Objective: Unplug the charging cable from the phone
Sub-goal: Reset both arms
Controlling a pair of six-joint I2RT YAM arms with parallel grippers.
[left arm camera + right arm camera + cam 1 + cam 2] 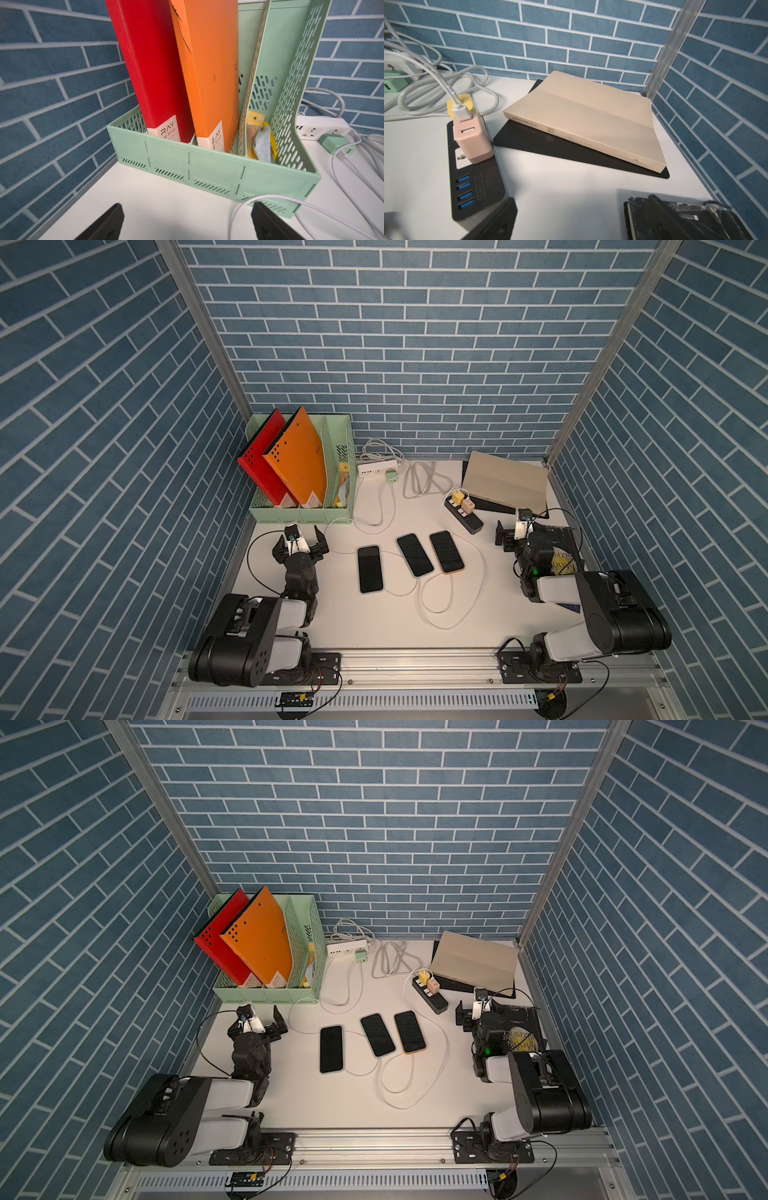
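Observation:
Three dark phones lie face up in the middle of the table in both top views: the left phone [370, 569] [331, 1049], the middle phone [414, 554] [377, 1034], and the orange-edged right phone [446, 551] [409, 1031]. White charging cables [485, 572] run to their near ends and loop over the table. My left gripper [302, 536] [187, 205] is open left of the phones, facing the green rack, with a cable [268, 195] curving past one finger. My right gripper [517, 531] [582, 198] is open and empty, right of the phones.
A green file rack [303, 514] with red and orange folders stands at the back left. Beside it lies a white power strip [376, 468]. A black power strip [463, 514] carries yellow and pink chargers. A beige file [505, 481] and a black book [695, 220] lie at the right.

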